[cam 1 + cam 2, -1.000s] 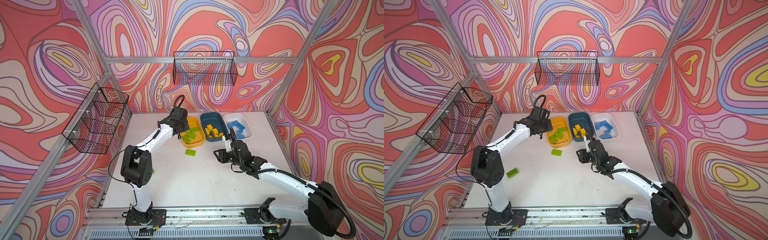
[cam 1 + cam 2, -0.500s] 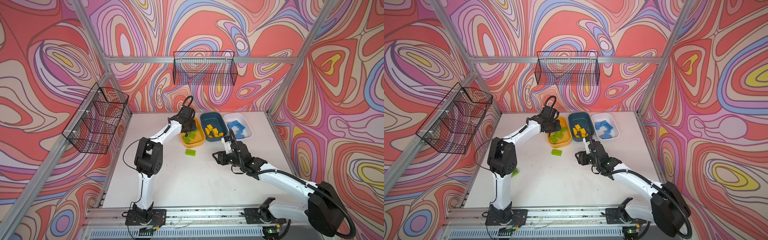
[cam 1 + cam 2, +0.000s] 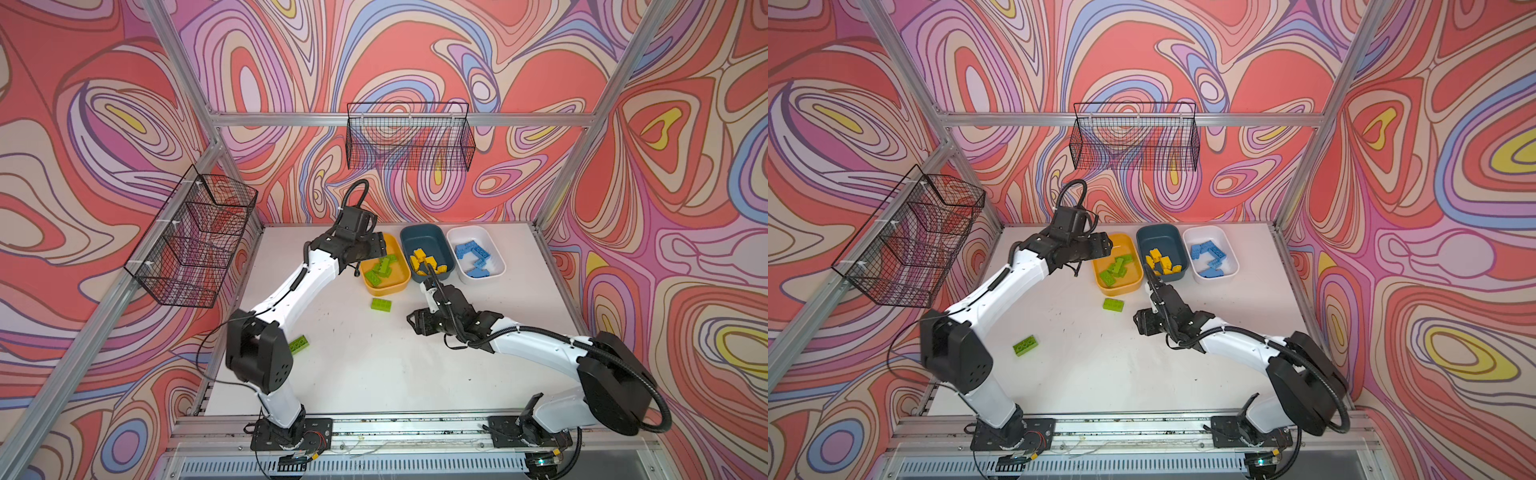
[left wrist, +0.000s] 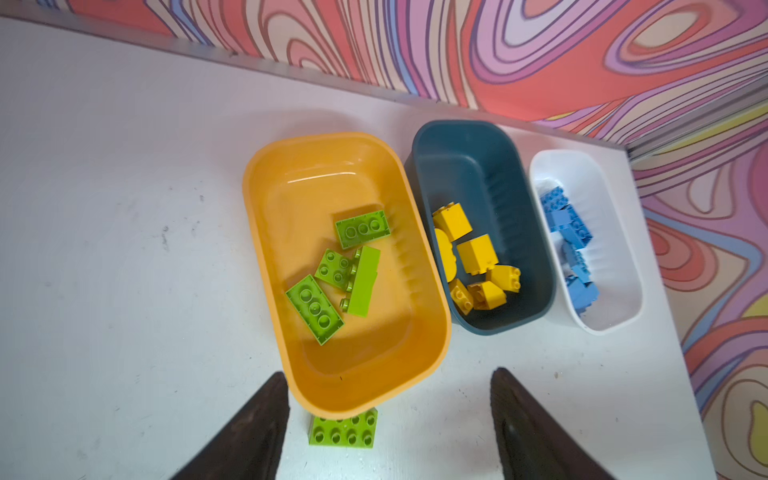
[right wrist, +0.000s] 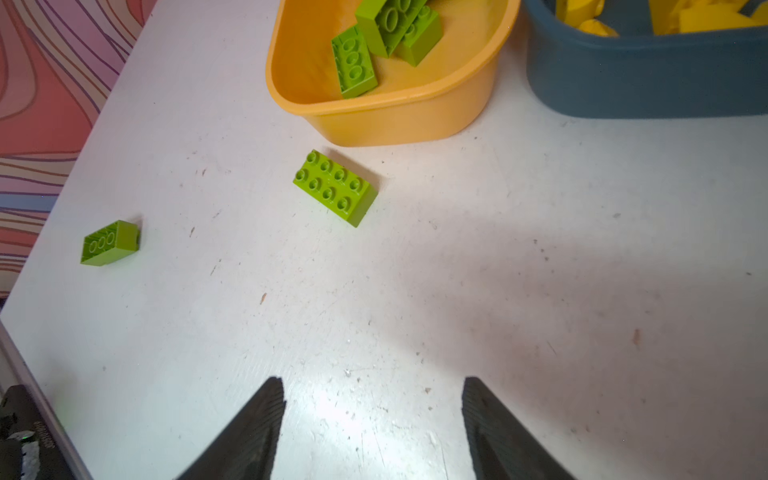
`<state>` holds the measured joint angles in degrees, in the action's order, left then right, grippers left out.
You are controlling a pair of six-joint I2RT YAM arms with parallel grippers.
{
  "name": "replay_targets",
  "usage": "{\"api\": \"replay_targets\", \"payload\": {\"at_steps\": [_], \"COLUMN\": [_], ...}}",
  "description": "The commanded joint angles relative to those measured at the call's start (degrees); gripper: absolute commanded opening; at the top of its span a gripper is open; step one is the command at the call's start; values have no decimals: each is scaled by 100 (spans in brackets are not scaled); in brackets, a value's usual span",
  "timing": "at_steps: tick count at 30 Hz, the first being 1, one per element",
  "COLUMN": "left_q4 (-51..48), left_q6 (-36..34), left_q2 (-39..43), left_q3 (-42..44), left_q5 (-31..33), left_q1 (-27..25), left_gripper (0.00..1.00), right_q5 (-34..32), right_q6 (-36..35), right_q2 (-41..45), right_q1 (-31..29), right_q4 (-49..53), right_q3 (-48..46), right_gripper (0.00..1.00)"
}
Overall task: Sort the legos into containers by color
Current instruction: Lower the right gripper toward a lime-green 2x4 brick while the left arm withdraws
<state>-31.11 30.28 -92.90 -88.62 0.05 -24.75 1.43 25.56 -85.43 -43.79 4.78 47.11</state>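
Green bricks (image 4: 361,228) in yellow bin (image 4: 365,401); L fingers (image 4: 245,432) spread, empty, over its edge; R fingers (image 5: 245,436) spread, empty.

In the left wrist view, the near rim of the orange plastic tub (image 4: 365,399) covers the far edge of a green eight-stud plastic brick (image 4: 343,432). In the right wrist view, the dark blue plastic tub (image 5: 644,83) runs off the top and right edges, so its yellow plastic bricks (image 5: 698,18) show only in part. In a top view, the left arm's black joint housing (image 3: 257,353) overlaps one end of a small green plastic brick (image 3: 301,343) on the white desk (image 3: 374,374). The blue plastic bricks (image 3: 464,251) overlap there, too small to count.
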Motion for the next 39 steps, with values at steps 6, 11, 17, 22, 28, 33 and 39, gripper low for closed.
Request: {"api": "replay_targets", "payload": {"at_steps": [6, 11, 17, 22, 28, 33, 39], "left_q4": [-596, -1093, -1524, -1689, -1880, -1916, -1880], "left_q6": [-295, -356, -332, -339, -495, -623, -460], "left_q2": [2390, 3506, 4595, 5308, 5814, 6070, 6239], "left_q3": [1286, 1849, 2479, 2904, 3203, 3365, 3741], "left_q5": [593, 891, 1239, 1434, 1550, 1706, 1989], "left_q1": [-3, -10, -9, -5, -9, -10, -11], "left_gripper": [77, 78, 86, 90, 92, 93, 93], "right_q5": [-237, -882, -2003, -2454, -2786, -2915, -3283], "right_q6": [-261, 493, 1273, 2049, 2443, 2450, 2918], "right_q2": [-1211, -1778, -2558, -2747, -2833, -3245, -3661], "right_q1": [-349, -493, -1064, -1240, -1310, -1308, -1311], "right_q4": [319, 217, 586, 459, 302, 750, 1271], "right_q3": [1115, 1443, 2099, 2193, 2348, 2983, 3490], "right_gripper": [75, 78, 82, 89, 98, 98, 97]}}
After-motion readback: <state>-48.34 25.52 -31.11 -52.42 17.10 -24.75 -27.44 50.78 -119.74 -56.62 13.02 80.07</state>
